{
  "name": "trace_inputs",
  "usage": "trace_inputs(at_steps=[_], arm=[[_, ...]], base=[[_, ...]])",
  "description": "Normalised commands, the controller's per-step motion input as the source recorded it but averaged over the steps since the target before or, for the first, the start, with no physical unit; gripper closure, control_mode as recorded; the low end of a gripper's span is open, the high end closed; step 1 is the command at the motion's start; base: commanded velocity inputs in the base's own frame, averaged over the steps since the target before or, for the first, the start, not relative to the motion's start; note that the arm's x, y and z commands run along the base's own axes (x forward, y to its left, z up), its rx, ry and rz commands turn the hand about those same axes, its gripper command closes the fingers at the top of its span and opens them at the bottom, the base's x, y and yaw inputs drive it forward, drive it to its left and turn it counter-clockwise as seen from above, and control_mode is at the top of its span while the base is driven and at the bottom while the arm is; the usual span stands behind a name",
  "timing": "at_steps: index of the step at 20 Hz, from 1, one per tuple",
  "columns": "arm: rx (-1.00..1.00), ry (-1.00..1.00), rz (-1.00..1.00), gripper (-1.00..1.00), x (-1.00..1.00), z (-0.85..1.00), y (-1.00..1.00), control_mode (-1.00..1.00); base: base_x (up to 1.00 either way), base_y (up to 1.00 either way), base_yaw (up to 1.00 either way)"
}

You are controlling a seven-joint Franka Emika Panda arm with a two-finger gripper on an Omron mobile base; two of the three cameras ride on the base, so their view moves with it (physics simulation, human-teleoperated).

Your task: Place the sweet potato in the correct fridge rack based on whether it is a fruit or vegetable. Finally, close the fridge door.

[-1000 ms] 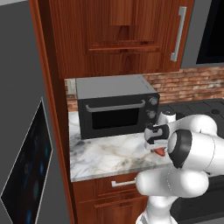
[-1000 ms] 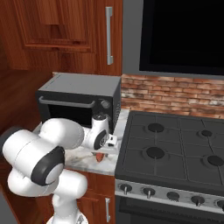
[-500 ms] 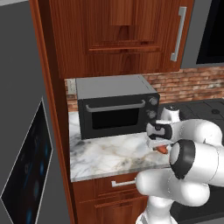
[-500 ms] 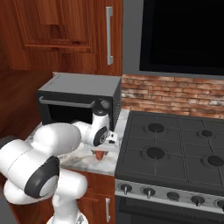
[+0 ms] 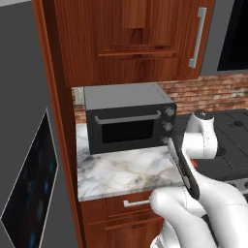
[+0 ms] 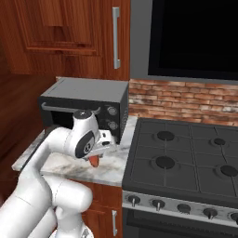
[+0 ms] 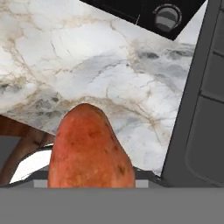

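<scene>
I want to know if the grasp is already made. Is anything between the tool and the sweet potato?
Nothing visible is. In the hand view the sweet potato sits right at the tool, above the marble counter. The right base view shows it hanging under the tool, just off the counter beside the stove.

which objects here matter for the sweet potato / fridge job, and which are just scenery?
Job:
- sweet potato, held in the gripper above the marble counter
- fridge door, its black display panel at the left

Scenery:
- toaster oven
- gas stove
- wood cabinets
- brick backsplash
</scene>
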Motion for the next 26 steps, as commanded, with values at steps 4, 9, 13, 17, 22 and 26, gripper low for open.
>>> trace_inputs(at_steps=[4,9,13,17,22,26], arm=[[-0.18,-0.25,0.28,1.0,-0.76,0.78,0.67,-1.0],[-0.13,-0.32,0.28,1.0,-0.56,0.96,0.41,-1.0],[-0.09,-0.2,0.25,1.0,-0.41,0.51,0.15,-1.0],[-0.01,-0.01,0.11,1.0,-0.32,0.0,0.0,-1.0],[0.0,0.0,0.05,1.0,-0.28,0.0,-0.05,1.0],[0.0,0.0,0.0,1.0,0.0,0.0,0.0,1.0]], base=[[0.0,0.0,0.0],[0.0,0.0,0.0],[0.0,0.0,0.0],[0.0,0.0,0.0],[-0.29,-0.05,0.05],[-0.98,-0.02,0.31]])
